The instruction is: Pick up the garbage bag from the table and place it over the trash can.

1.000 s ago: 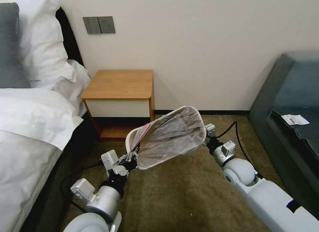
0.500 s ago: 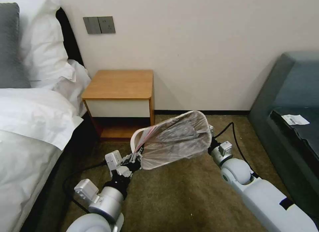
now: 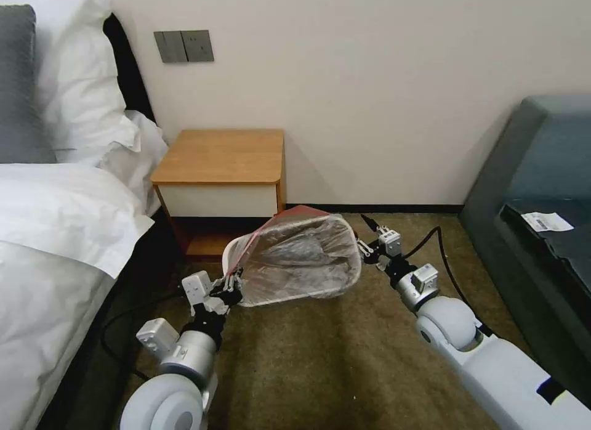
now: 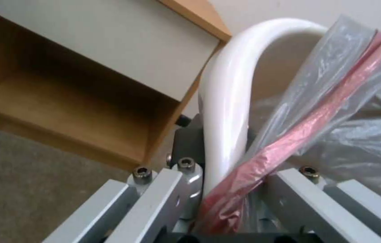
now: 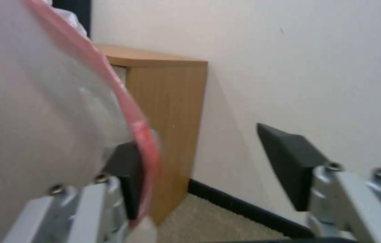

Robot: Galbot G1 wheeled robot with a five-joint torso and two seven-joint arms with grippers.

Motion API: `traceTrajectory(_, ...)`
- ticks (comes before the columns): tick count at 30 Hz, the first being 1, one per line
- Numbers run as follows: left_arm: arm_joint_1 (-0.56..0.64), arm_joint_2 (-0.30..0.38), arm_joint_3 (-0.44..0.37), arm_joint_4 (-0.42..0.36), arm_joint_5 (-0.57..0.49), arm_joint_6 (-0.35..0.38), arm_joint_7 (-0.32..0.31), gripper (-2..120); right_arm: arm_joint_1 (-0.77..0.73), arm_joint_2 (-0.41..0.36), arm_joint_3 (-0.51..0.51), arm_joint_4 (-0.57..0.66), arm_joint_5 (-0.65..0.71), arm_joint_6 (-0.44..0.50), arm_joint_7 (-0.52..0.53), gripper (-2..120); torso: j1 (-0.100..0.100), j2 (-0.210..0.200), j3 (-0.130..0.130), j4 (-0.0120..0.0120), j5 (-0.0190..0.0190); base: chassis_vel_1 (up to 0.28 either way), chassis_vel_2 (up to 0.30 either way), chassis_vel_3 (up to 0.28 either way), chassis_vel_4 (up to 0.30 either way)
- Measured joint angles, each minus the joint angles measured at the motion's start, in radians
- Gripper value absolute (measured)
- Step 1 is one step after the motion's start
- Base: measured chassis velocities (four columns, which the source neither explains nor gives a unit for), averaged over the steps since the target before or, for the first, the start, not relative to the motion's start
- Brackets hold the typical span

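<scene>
Lowered rounded trash can, wrinkly garbage bag

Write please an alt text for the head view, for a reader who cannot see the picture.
Above the carpet before the table, the trash can leans over, the garbage bag covering it. The left gripper is shut on the bag's red edge at the rim, and the right gripper is open beside the can's far end.

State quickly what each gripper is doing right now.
Left gripper: shut on the garbage bag and the trash can rim.
Right gripper: open, beside the bag, holding nothing.
</scene>
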Motion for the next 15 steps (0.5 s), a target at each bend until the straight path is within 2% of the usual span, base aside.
traceTrajectory(3,-0.006,0.000,-0.001,0.008,0.000,-0.002,-0.003,7,-0.005,-0.002,0.005,-0.004,-0.004,0.007,0.000,74,0.000,0.000,0.000,0.0000,0.0000,0.000,0.000,0.000,0.000)
traceTrajectory(5,-0.012,0.001,-0.003,0.017,0.000,-0.004,-0.004,7,-0.010,-0.004,0.018,-0.011,-0.006,0.018,0.000,86,0.000,0.000,0.000,0.0000,0.0001,0.000,0.000,0.000,0.000)
traceTrajectory(7,-0.013,0.001,-0.003,0.018,0.000,-0.004,-0.004,7,-0.011,-0.004,0.019,-0.012,-0.006,0.019,0.000,87,0.000,0.000,0.000,0.0000,0.0001,0.000,0.000,0.000,0.000)
traceTrajectory(8,-0.019,0.003,-0.004,0.029,0.004,-0.008,-0.005,7,-0.012,-0.008,0.030,-0.013,-0.006,0.024,0.001,95,0.000,0.000,0.000,0.0001,0.0001,0.000,0.000,0.000,0.000)
traceTrajectory(9,-0.023,0.003,-0.005,0.036,0.007,-0.010,-0.006,7,-0.014,-0.011,0.035,-0.011,-0.005,0.026,0.001,97,0.000,0.000,0.000,0.0000,0.0001,0.000,0.000,0.000,0.000)
traceTrajectory(15,-0.040,0.011,-0.005,0.070,0.068,-0.016,-0.012,7,-0.022,-0.016,0.058,0.029,-0.015,0.039,0.000,100,0.000,0.000,0.000,-0.0001,0.0001,0.000,0.000,0.000,0.000)
